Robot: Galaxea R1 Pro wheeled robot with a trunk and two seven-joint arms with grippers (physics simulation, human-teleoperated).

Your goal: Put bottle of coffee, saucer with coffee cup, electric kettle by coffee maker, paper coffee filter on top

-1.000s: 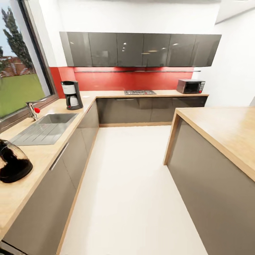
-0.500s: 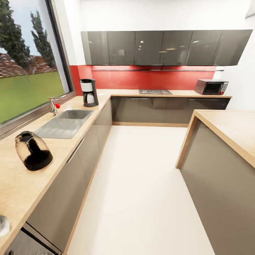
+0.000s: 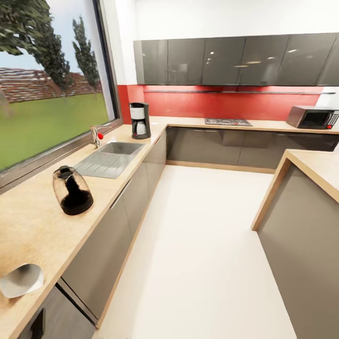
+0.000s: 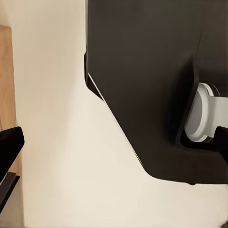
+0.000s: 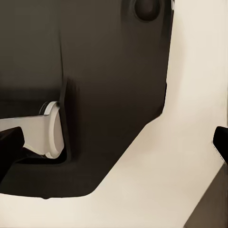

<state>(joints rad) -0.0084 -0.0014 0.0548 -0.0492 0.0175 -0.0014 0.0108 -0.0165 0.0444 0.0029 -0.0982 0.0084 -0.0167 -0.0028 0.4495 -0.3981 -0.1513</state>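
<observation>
In the left wrist view, the dark tip of one of the left gripper's fingers (image 4: 9,147) juts in at the frame's edge over the pale floor (image 4: 61,142), with the robot's black base (image 4: 142,71) and a white wheel (image 4: 204,114) beside it; whether the fingers are spread or pressed together cannot be told. In the right wrist view, dark tips of the right gripper's fingers (image 5: 9,142) sit at opposite edges of the frame with cream floor between them, so they look spread, with nothing between them.

In the head view, the long wooden desk (image 3: 33,226) runs along the window (image 3: 47,94) wall. Nearest the robot, a white paper coffee filter (image 3: 21,280) lies on its side close to the desk's front edge. Farther along stands the electric kettle (image 3: 72,190), dark and glossy, upright, well apart from the filter. Beyond it a steel sink (image 3: 110,157) is set into the desk, with a red-handled faucet (image 3: 96,136) behind. The coffee maker (image 3: 140,120) stands upright in the far corner of the desk, just before the red backsplash (image 3: 226,103). A gas hob (image 3: 228,122) and a microwave (image 3: 313,117) sit along the back run under grey wall cabinets (image 3: 235,59). A wooden-topped island (image 3: 315,169) stands at the right.
</observation>
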